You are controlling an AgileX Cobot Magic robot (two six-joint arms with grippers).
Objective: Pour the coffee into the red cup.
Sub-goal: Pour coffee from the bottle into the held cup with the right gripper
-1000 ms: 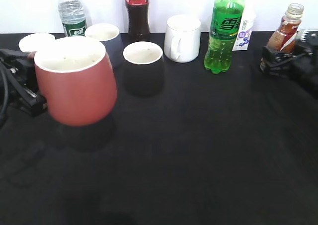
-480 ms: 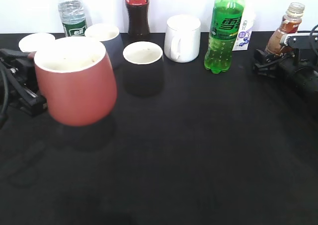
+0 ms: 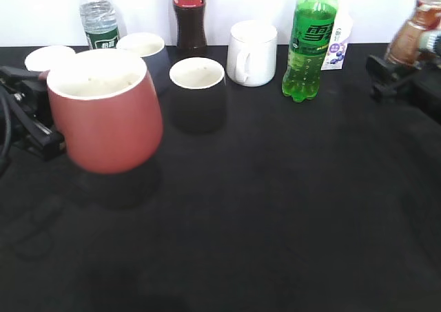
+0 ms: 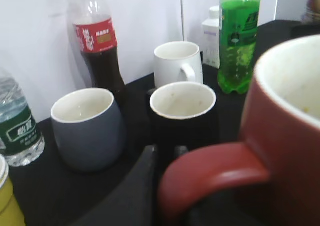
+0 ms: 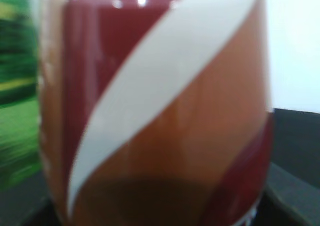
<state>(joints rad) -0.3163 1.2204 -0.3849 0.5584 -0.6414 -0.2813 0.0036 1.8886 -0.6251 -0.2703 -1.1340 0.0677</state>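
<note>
The right gripper (image 3: 403, 85) is lifting the coffee (image 3: 415, 24) off the table (image 3: 275, 209): half a second ago the bottle was standing lower and further in, and now it is riding up at the far right edge, well to the right of the red cup (image 3: 105, 119), blurred with motion. In the right wrist view the coffee bottle (image 5: 160, 111) is filling the frame, so the jaws are, by my judgement, clamped on it, though the fingers themselves are not showing.

The red cup is hanging tilted above the table just where it was, its handle (image 4: 210, 171) gripped by the left gripper (image 3: 31, 116). So the cup is waiting, and the bottle is being brought toward it.

As for writing: the cola bottle (image 3: 189, 12) behind the cup is wearing a red label, the green bottle (image 3: 310, 40) to its right is showing dark characters, and the water bottle (image 3: 100, 23) has a green band. I cannot read any of them.
</note>
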